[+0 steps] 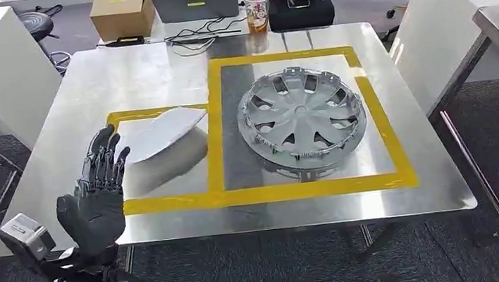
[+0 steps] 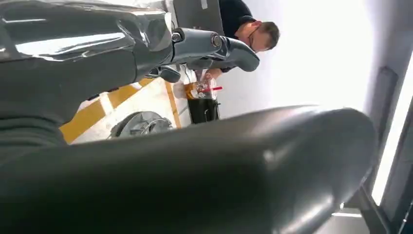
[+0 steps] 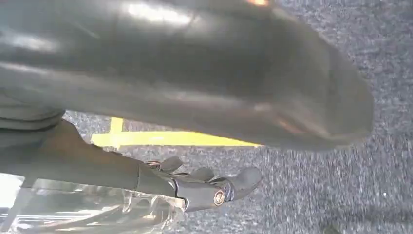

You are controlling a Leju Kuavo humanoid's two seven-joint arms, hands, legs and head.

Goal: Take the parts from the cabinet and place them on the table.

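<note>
White part (image 1: 161, 133) beside left hand (image 1: 97, 194)

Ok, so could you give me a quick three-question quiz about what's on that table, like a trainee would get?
1. True or false: the wheel cover lies inside the larger yellow-taped box.
2. What does the left hand hold? A) the wheel cover B) a cup C) nothing
3. Fill in: the white curved part lies in the ____ of the two taped boxes.
Key: 1 true; 2 C; 3 smaller.
</note>
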